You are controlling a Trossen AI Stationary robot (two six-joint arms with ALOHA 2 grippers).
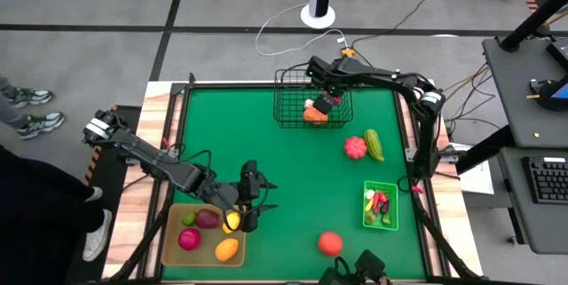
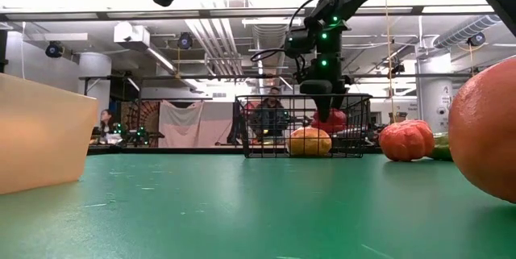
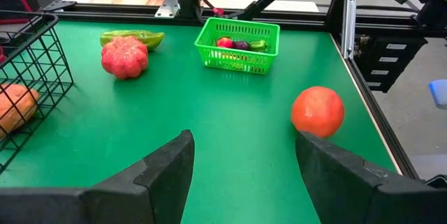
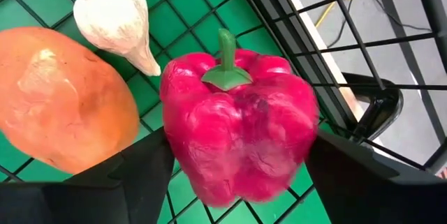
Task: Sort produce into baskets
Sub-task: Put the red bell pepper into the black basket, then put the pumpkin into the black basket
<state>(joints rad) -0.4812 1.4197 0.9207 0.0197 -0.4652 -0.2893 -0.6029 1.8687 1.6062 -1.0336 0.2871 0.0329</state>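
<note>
My right gripper [image 4: 241, 147] reaches down into the black wire basket [image 1: 293, 98] at the table's far side, its fingers on a red bell pepper [image 4: 237, 133]. On the basket's floor lie an orange piece [image 4: 59, 98] and a white garlic bulb [image 4: 115, 18]. My left gripper [image 3: 241, 161] hovers open and empty by the right edge of the tan tray [image 1: 173, 254], which holds several pieces. A green bin [image 1: 366, 223] at the right holds small pieces. Loose on the mat lie a red lobed piece [image 1: 355, 147], a green one [image 1: 374, 145] and a red-orange round one [image 1: 330, 243]. My right gripper has the red pepper's two opposite sides [image 4: 174, 147] between its two fingers. The fingers come from above, pointing steeply down into the basket. The pepper is tipped on its side inside the basket walls [image 2: 332, 119], beside the orange piece.
The basket's wire walls [image 4: 328, 35] stand close around my right gripper. Open green mat [image 1: 293, 170] lies between the basket, tray and bin. A person's shoes [image 1: 31, 112] show on the floor beyond the table's left edge.
</note>
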